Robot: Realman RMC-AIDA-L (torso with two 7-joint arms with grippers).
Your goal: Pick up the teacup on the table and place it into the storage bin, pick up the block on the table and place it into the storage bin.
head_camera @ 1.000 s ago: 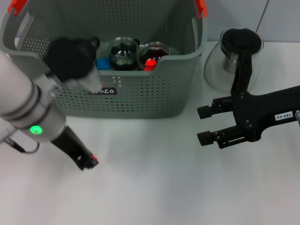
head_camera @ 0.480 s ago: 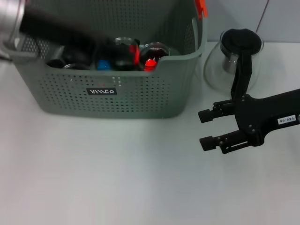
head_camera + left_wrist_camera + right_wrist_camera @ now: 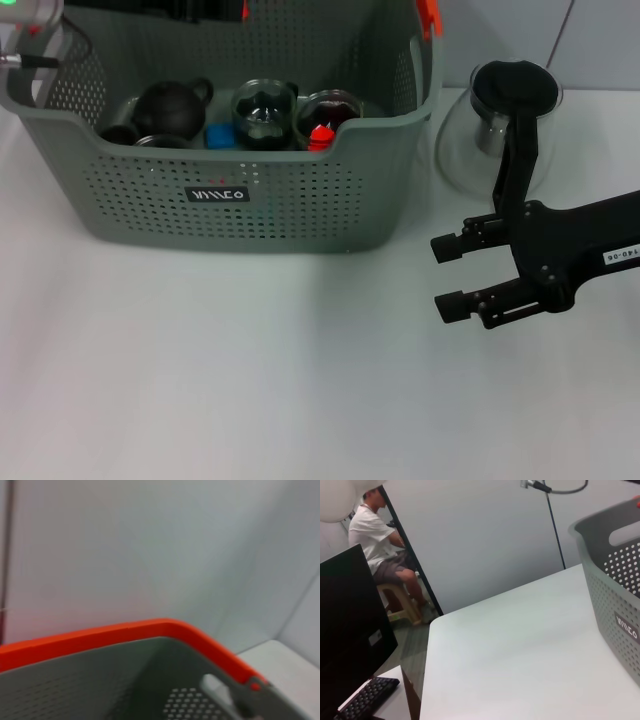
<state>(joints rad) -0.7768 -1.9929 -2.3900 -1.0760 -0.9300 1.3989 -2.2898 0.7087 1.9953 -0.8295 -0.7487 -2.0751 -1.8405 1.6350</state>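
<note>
Grey-green storage bin already loaded

Head view: a glass teacup and blue block lie inside; the right gripper hovers beside it, jaws apart, empty. Left wrist view: only the bin's orange rim; whether the left gripper is open cannot be told. Right wrist view: the bin on the table.

Matte black right gripper at right of the head view, two slim parallel fingers with blocky tips, a small white label with dark print on the arm. Upper left corner: pale grey left arm casing, green indicator light, thin black cable.
</note>
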